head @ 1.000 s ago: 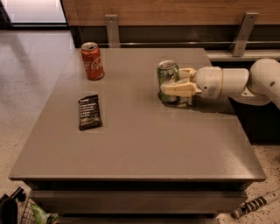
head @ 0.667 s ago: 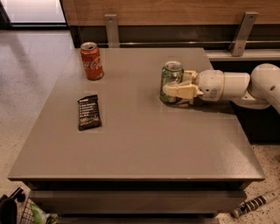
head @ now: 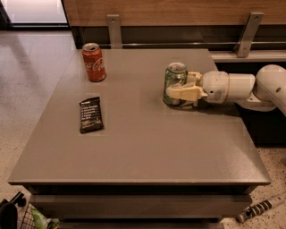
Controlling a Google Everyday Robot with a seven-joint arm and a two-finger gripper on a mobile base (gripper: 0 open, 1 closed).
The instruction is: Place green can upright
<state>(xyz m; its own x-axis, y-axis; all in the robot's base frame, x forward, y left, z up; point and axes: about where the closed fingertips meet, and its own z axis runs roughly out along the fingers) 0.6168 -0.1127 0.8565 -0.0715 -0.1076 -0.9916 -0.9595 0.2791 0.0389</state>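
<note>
On the table (head: 134, 152), the gripper (head: 179, 88) opens around the green can (head: 173, 77); can stands upright.

Grey table (head: 134, 147) on speckled floor (head: 27, 89), seemingly wood-panelled wall (head: 178, 11) behind.

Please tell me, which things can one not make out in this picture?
1. Camera view: part of the green can is hidden by the gripper that opens around it, so one cannot see the whole can.
2. Camera view: the print on the black wrapper is too small to read.
3. Camera view: the arm is cut off by the right edge.
</note>
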